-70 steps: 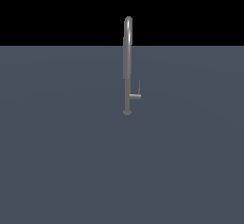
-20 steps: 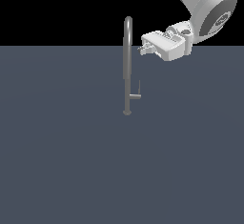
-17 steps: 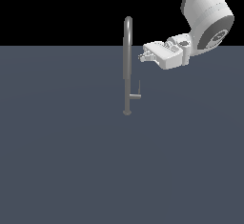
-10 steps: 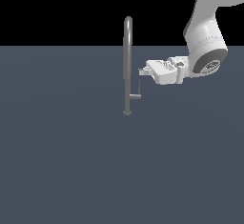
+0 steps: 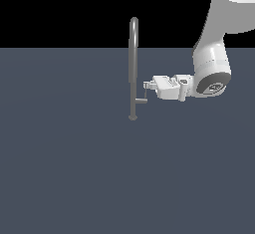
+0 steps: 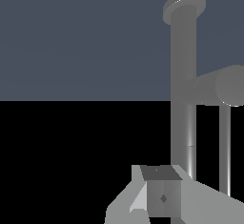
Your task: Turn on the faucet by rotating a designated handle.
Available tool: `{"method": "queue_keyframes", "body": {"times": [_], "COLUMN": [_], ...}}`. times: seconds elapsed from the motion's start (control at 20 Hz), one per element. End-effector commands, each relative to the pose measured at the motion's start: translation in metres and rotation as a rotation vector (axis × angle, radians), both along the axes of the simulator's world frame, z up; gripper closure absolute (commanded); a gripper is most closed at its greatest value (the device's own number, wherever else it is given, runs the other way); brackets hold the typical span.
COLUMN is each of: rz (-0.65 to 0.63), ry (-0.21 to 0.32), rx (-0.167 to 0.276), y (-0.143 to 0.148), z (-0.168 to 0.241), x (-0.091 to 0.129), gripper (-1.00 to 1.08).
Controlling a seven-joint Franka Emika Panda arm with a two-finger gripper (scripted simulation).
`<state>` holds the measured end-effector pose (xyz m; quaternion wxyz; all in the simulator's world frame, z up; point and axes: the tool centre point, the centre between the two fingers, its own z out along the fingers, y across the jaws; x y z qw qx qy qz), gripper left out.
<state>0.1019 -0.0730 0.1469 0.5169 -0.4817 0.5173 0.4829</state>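
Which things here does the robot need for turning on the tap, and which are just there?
For the job:
- faucet
- handle
- gripper, right by the handle's rod

Just there:
- grey floor; nothing else lies about

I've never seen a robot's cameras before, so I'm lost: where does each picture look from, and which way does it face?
Exterior view: off the arm, its exact spot unknown, facing the upright faucet end-on; the white arm and gripper reach in from the exterior view's right toward the handle.
Wrist view: on the wrist, looking along the gripper at the faucet close up; only grey gripper parts show.
Shared: faucet, handle, gripper.
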Motion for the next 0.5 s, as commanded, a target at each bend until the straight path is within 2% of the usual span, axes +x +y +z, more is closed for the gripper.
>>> {"method": "queue_keyframes", "body": {"times": [0.0,0.45], "rz": [-0.007,0.001], "ry": [0.004,-0.003], "rx": [0.007,-0.001], "y": [0.0005,0.0006], "z": [-0.002,0.0013], "x": [0.0008,0.0005], "gripper": [1.08,1.08]}}
